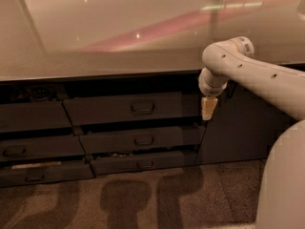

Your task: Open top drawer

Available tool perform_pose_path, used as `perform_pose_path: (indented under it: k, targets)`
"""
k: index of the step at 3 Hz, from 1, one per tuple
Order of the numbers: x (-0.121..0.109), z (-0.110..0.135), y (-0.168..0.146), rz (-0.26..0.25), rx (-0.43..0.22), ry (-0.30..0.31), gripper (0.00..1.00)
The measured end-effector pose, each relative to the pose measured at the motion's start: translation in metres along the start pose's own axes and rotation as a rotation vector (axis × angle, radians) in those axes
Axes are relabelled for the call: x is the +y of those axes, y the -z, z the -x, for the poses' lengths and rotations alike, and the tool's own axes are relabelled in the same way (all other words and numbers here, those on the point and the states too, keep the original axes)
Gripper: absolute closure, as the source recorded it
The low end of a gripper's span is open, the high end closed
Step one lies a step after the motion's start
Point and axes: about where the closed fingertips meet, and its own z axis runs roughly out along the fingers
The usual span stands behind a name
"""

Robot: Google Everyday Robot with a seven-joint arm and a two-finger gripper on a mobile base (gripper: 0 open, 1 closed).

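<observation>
The top drawer [109, 109] is the widest dark grey front under the counter, with a small rectangular pull handle [142, 108] at its middle. It sits slightly proud of the cabinet, as do the two shorter drawers below it. My gripper [208, 108] hangs pointing down from the white arm [248, 73], at the drawer's right end. It is level with the handle and well to the right of it, touching nothing that I can see.
A glossy pale countertop [119, 37] overhangs the drawers. Two narrower drawers [143, 140] lie below the top one, and more drawers [28, 116] to the left. A dark cabinet door [238, 128] is behind the gripper. My white body [286, 185] fills the lower right. The floor is carpet [143, 199].
</observation>
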Motion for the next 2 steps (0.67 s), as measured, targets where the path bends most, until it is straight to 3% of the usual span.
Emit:
perform_pose_path:
  k: [2]
  targets:
    - [0.006, -0.004, -0.012, 0.025, 0.006, -0.012, 0.00]
